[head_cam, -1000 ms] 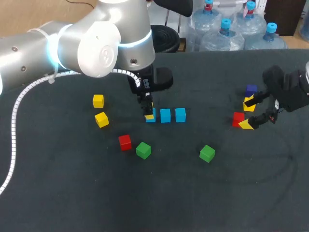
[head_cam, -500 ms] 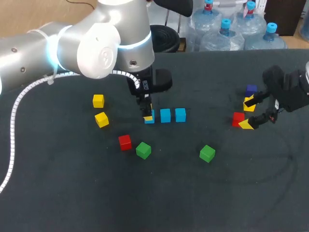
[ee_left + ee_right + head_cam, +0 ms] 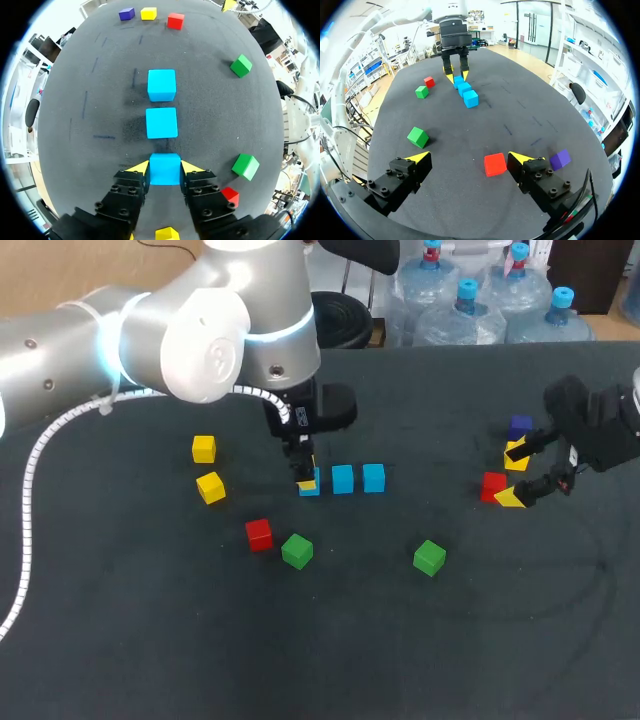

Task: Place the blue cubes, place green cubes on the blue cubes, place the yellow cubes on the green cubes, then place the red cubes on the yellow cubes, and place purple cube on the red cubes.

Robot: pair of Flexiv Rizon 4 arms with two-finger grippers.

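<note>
Three blue cubes lie in a row mid-table. My left gripper (image 3: 165, 168) (image 3: 306, 473) is shut on the row's left-end cube (image 3: 165, 170) (image 3: 311, 485), which rests on the table; the other two (image 3: 161, 122) (image 3: 161, 85) sit to the right of it. Two green cubes (image 3: 297, 551) (image 3: 430, 558), a red cube (image 3: 259, 534) and two yellow cubes (image 3: 204, 448) (image 3: 210, 486) lie scattered. My right gripper (image 3: 467, 159) (image 3: 512, 476) hangs open at the right, with a red cube (image 3: 495, 164) between its fingers but untouched, and a purple cube (image 3: 560, 159) beside it.
A third yellow cube (image 3: 148, 13) lies between the purple cube and the right-hand red cube, mostly hidden by my right fingers in the head view. The table (image 3: 330, 640) is a dark mat, bare along its near side.
My left gripper and its blue cube edged very slightly left a second ago, then stayed still. The right arm has not moved.
</note>
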